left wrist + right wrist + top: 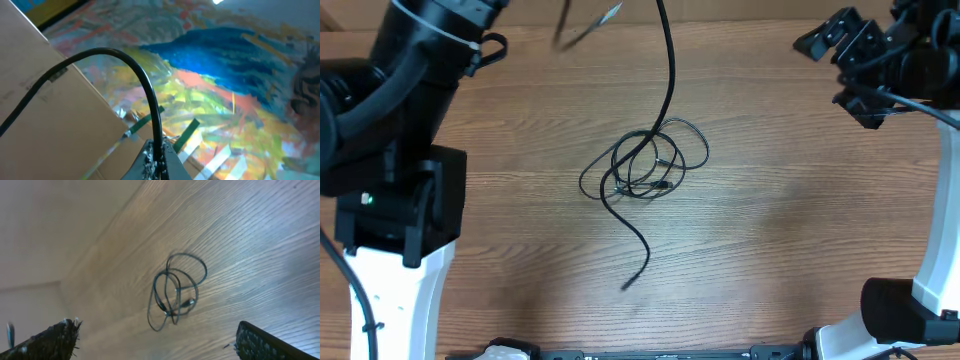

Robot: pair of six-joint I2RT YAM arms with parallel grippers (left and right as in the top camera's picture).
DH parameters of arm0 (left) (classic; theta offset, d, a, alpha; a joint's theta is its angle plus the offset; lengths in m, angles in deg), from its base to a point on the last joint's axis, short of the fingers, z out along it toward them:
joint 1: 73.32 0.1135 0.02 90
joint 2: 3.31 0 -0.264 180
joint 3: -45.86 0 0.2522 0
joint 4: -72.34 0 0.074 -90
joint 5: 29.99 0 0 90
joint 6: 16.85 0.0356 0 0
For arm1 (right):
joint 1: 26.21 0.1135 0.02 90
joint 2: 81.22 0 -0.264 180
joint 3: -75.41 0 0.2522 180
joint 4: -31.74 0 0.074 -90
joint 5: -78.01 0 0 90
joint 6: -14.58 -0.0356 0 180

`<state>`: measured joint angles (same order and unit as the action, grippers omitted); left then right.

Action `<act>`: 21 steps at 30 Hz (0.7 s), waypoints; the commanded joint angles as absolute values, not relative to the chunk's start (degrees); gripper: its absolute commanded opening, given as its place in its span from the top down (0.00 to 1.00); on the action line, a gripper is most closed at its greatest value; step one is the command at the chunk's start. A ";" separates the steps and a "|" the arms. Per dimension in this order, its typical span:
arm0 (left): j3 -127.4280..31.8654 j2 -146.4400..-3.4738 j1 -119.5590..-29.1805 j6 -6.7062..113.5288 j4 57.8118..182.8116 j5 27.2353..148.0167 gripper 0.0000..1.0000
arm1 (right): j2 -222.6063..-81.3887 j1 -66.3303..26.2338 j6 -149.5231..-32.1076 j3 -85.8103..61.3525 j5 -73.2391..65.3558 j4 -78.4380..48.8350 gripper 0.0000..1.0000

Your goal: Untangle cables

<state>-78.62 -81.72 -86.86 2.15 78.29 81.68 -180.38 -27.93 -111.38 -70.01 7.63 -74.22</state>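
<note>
A tangle of thin black cables (645,165) lies in loops on the middle of the wooden table (800,220). One thicker black strand (668,60) hangs above it from past the top edge, and its tail (638,262) trails toward the front. In the left wrist view my left gripper (159,164) is shut on this black cable (112,52), which arcs up and away to the left. My right gripper (840,70) hangs at the far right, apart from the cables. Its fingers (55,339) stand wide open with nothing between them, and the tangle (175,292) lies off to the left.
The left arm's bulky black body (390,110) and white base (400,300) fill the left side. The right arm's white base (930,290) stands at the right edge. Behind the left gripper I see cardboard (45,115) and a colourful painted surface (235,85).
</note>
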 commanded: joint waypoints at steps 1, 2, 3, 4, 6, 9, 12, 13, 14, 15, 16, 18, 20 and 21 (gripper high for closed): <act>-80.33 -81.63 -87.23 5.23 82.47 78.36 0.96 | -179.53 -25.39 -105.77 -69.00 7.11 -74.11 0.00; -80.30 -81.63 -87.23 6.98 84.61 78.40 0.96 | -179.53 -24.93 -105.50 -68.67 7.11 -74.09 0.00; -80.30 -81.63 -87.23 8.33 86.95 78.38 0.96 | -179.53 -24.47 -105.50 -68.26 7.11 -74.07 0.00; -80.30 -81.63 -87.23 10.30 90.93 77.59 0.96 | -179.53 -23.97 -105.50 -67.63 7.09 -73.91 0.00; -80.30 -81.74 -87.21 12.94 94.64 76.06 0.96 | -179.53 -23.71 -105.50 -67.08 7.09 -73.87 0.00; -80.30 -81.85 -87.04 20.90 99.47 73.90 0.96 | -179.61 -23.64 -105.13 -66.07 6.80 -73.96 0.00; -80.30 -81.85 -86.60 26.69 103.78 70.60 0.96 | -179.61 -23.64 -105.11 -64.65 5.36 -73.83 0.00; -80.30 -81.96 -86.21 28.05 105.42 68.65 0.96 | -179.61 -23.64 -105.11 -64.06 5.16 -73.67 0.00; -80.30 -82.09 -85.94 29.23 106.20 67.58 0.96 | -179.61 -23.64 -105.11 -63.36 5.18 -73.30 0.00; -80.30 -82.42 -85.55 31.26 106.62 66.88 0.96 | -179.61 -23.64 -105.13 -62.73 5.21 -72.86 0.00; -80.30 -82.66 -85.18 32.99 106.64 66.95 0.96 | -179.61 -23.64 -105.13 -62.29 5.21 -72.56 0.00; -80.30 -83.45 -84.43 35.04 106.47 67.12 0.96 | -179.72 -23.64 -105.15 -61.35 5.25 -71.86 0.00; -80.35 -84.17 -83.87 35.06 104.61 67.56 0.96 | -179.74 -23.64 -105.15 -60.85 5.47 -71.16 0.00; -80.59 -84.74 -83.58 35.04 103.65 67.71 0.96 | -179.72 -23.64 -105.20 -60.59 5.77 -70.81 0.00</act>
<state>-79.78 -83.23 -84.52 30.41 105.96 68.92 -180.40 -23.82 -105.59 -61.26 5.80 -71.77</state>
